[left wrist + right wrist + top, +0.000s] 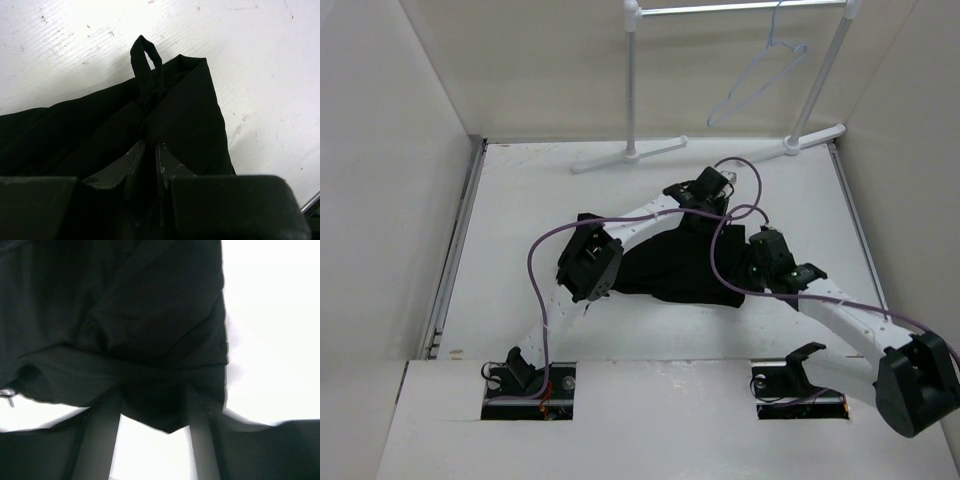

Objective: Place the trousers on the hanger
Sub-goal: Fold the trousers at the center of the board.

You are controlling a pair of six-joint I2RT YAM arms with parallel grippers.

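The black trousers [675,265] lie in a heap in the middle of the white table. The pale wire hanger [760,78] hangs on the rack's bar at the back right. My left gripper [700,203] is at the heap's far edge. In the left wrist view it [148,150] is shut on a fold of the trousers [190,115], just below a small cloth loop [145,55]. My right gripper [746,270] is at the heap's right side. In the right wrist view it [152,397] stands open, with a corner of the trousers [150,315] between and over its fingers [100,440].
The white tubular garment rack [632,100] stands at the back, its feet [620,158] on the table. Pale walls close in left, right and behind. Purple cables [545,290] loop over both arms. The arm bases sit in cut-outs at the near edge.
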